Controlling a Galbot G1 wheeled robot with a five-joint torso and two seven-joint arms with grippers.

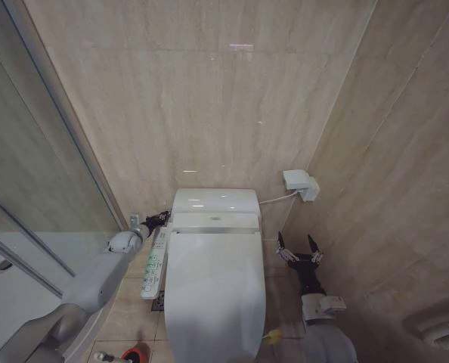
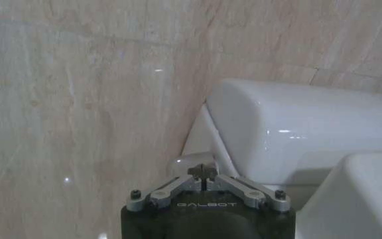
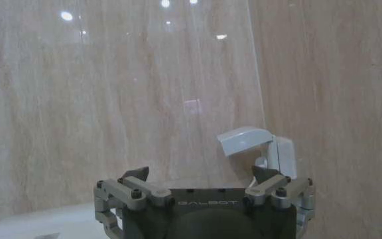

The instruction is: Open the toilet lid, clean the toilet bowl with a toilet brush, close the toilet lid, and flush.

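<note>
My grey-sleeved left arm reaches forward with its black-and-silver left gripper (image 1: 161,218) pinched closed, while my black right gripper (image 1: 299,248) points forward, fingers spread apart, empty.

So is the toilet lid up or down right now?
Down: the toilet lid lies flat over the bowl, hiding it.

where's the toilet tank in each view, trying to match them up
Head view: the toilet tank sits centre, against the back wall, behind the closed toilet lid.
Left wrist view: tank to the right, just beyond the shut left gripper.
Right wrist view: cannot tell; a white surface shows at one corner.
Shared landmark: the beige tiled wall.
</note>
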